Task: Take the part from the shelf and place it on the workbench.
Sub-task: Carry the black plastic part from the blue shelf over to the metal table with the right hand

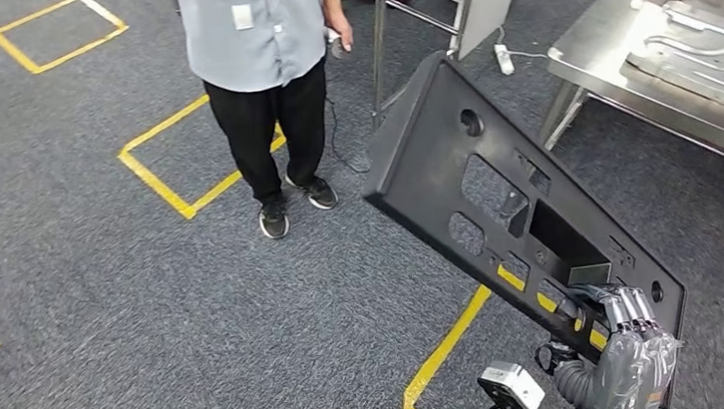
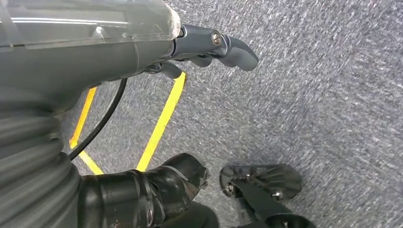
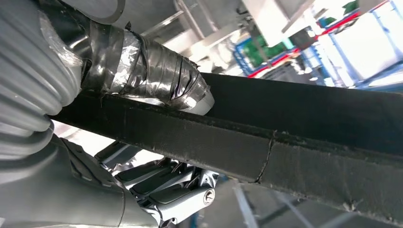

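Gripping the lower end of the part (image 1: pixel 513 200), the right hand (image 1: pixel 632 344) has its fingers (image 1: pixel 628 307) hooked over the panel's face near the bottom corner in the head view. In the right wrist view the taped thumb (image 3: pixel 157 76) presses on one side of the panel's edge (image 3: pixel 266 147) and the darker fingers (image 3: pixel 166 187) curl under the other side, so the panel is clamped between them.

The part is a long, flat black panel with several cut-outs and a round hole near its far end. It is held in the air above the floor (image 1: pixel 96 290), carried by the hand alone. Its long axis runs diagonally, from the hand at the lower right up and away toward the upper middle of the head view, and its far end is tilted upward, pointing toward the metal legs of a table.

The left hand (image 2: pixel 204 47) hangs over the grey carpet and yellow floor tape (image 2: pixel 161 123), its fingers extended and holding nothing.

A person (image 1: pixel 266 83) in a grey shirt and dark trousers stands on the floor just beyond the panel's far end. The steel counter (image 1: pixel 604 51) stands at the upper right, well apart from the panel, with a grey moulded tray (image 1: pixel 715 60) lying on it.
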Robot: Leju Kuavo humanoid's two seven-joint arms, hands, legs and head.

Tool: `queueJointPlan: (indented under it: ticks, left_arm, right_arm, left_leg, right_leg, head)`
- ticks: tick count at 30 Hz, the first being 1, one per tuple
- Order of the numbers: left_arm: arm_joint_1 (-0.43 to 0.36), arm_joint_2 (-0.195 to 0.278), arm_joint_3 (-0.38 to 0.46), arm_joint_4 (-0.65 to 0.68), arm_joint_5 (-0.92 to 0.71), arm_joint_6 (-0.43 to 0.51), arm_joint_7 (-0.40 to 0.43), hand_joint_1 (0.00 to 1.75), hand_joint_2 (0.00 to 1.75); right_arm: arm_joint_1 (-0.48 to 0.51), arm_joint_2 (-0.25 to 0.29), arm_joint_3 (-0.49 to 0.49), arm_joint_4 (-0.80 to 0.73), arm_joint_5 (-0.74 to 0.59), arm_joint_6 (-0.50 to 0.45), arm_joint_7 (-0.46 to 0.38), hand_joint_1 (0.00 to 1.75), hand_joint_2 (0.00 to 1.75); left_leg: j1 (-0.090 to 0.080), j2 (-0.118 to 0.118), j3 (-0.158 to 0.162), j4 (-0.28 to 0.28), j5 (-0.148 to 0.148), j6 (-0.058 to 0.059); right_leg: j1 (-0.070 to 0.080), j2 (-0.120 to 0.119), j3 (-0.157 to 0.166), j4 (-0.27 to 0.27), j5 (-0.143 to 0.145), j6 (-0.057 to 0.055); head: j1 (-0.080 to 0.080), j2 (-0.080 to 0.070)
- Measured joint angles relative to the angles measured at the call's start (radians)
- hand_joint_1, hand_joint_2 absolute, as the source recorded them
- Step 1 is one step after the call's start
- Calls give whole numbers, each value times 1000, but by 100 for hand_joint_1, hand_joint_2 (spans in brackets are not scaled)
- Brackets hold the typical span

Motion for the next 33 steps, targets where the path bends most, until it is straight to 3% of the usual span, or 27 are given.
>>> queueJointPlan:
  ticks: [2, 4, 6, 8, 10, 12, 14, 15, 16, 17, 19, 21, 23, 24, 26, 27, 29, 30, 31, 33]
  left_arm:
    - [-2, 0, 0, 0, 1, -5, -4, 0, 175]
    - [-2, -1, 0, 0, 1, -8, -10, 0, 175]
    - [-5, -2, 0, 1, 1, -10, -12, 0, 175]
    - [-9, -2, 0, 1, 1, -12, -13, 0, 175]
    - [-10, -2, 0, 1, 1, -13, -14, 0, 175]
    - [-9, -1, 1, 1, 3, -15, -15, 0, 175]
    - [-5, 0, 2, 1, 4, -17, -15, 0, 175]
    - [-4, 0, 2, 1, 4, -18, -16, 0, 175]
    - [-2, 1, 2, 1, 4, -20, -17, 0, 175]
    - [-2, 1, 2, 1, 4, -22, -18, 0, 175]
    - [0, 3, 2, 1, 4, -24, -20, 0, 175]
    - [-2, 5, 3, 1, 4, -25, -21, 0, 175]
    - [-6, 5, 4, 1, 4, -28, -22, 0, 175]
    - [-7, 5, 4, 1, 4, -30, -22, 0, 175]
    - [-7, 5, 4, 1, 4, -33, -23, 0, 175]
    - [-6, 5, 5, 1, 4, -34, -23, 0, 175]
    - [-3, 5, 5, 1, 4, -35, -23, 0, 175]
    - [-1, 5, 5, 1, 4, -35, -22, 0, 175]
    - [-1, 5, 5, 1, 4, -35, -22, 0, 175]
    - [-2, 5, 5, 1, 4, -35, -23, 0, 175]
  right_arm:
    - [0, 0, 0, 1, -1, 0, 1, 175, 175]
    - [-2, 0, 0, 2, -1, 0, 2, 175, 175]
    - [-3, 0, 0, 2, -1, 0, 2, 175, 175]
    - [-1, -1, 0, 2, -1, 0, 2, 175, 175]
    - [-2, -1, 0, 2, -1, 0, 3, 175, 175]
    - [-4, -1, 0, 3, 1, 0, 5, 175, 175]
    - [-4, -1, 0, 4, 3, 0, 9, 175, 175]
    - [-3, -1, 0, 5, 3, 0, 11, 175, 175]
    - [-3, -1, 0, 6, 4, 0, 13, 175, 175]
    - [-3, -1, 0, 6, 4, 0, 14, 175, 175]
    - [-3, -1, 0, 8, 4, 0, 16, 175, 175]
    - [-2, -1, 0, 8, 4, 0, 17, 175, 175]
    - [1, -2, 0, 8, 5, 0, 17, 175, 175]
    - [2, -2, 0, 8, 5, 0, 17, 175, 175]
    - [2, -3, 0, 8, 5, 0, 18, 175, 175]
    - [1, -4, 0, 8, 5, 0, 18, 175, 175]
    - [1, -5, 0, 10, 5, 0, 18, 175, 175]
    - [2, -7, 0, 12, 5, 0, 18, 175, 175]
    - [2, -8, 0, 13, 6, 0, 19, 175, 175]
    - [2, -10, 0, 15, 6, 0, 20, 175, 175]
  left_leg:
    - [-2, 23, 12, -1, -8, -1]
    - [-5, 41, 23, -4, -15, -6]
    - [-8, 60, 30, -9, -19, -15]
    - [-9, 75, 41, -13, -24, -24]
    - [-8, 42, 34, 21, -50, -32]
    - [-7, -9, -21, 135, -106, -37]
    - [-6, -26, -87, 247, -139, -40]
    - [-6, -27, -102, 259, -127, -40]
    - [-6, -28, -98, 233, -96, -40]
    - [-6, -35, -78, 175, -52, -39]
    - [-3, -74, -31, 55, 6, -34]
    - [-4, -105, -11, 6, 12, -27]
    - [-5, -93, -7, 0, 13, -17]
    - [-4, -83, -4, -4, 15, -11]
    - [0, -60, 2, -12, 17, 1]
    - [-1, -48, 3, -13, 15, 5]
    - [-2, -22, 4, -13, 11, 9]
    - [-2, -9, 6, -13, 9, 9]
    - [-3, 3, 9, -13, 6, 8]
    - [-4, 25, 20, -13, -2, 5]
  right_leg:
    - [4, -18, 56, -116, 70, -11]
    - [18, -65, 117, -233, 109, -28]
    - [30, -83, 131, -265, 108, -40]
    - [27, -60, 135, -276, 112, -46]
    - [16, -36, 148, -294, 118, -52]
    - [11, -13, 156, -302, 120, -57]
    - [11, 15, 157, -301, 118, -60]
    - [11, 30, 158, -299, 117, -59]
    - [10, 45, 159, -296, 115, -57]
    - [9, 60, 161, -293, 112, -55]
    - [8, 84, 161, -281, 103, -47]
    - [6, 103, 154, -273, 100, -35]
    - [3, 118, 149, -274, 101, -23]
    - [4, 108, 148, -269, 98, -18]
    - [6, 58, 121, -213, 65, -6]
    - [6, 29, 92, -156, 37, 0]
    - [0, 6, 21, -27, -11, 9]
    - [-2, 3, 2, 4, -12, 11]
    - [-3, 0, 2, -3, 6, 11]
    - [0, -21, 58, -122, 81, 2]
  head:
    - [0, 0]
    - [0, 0]
    - [0, 0]
    - [-1, 0]
    - [-2, 0]
    - [-3, 0]
    - [-4, 0]
    - [-4, 0]
    - [-4, 0]
    - [-4, 0]
    - [-4, 0]
    - [-4, 0]
    - [-4, 0]
    - [-4, 0]
    - [-1, 0]
    - [0, 0]
    - [0, 0]
    - [0, 0]
    - [0, 0]
    - [1, 0]
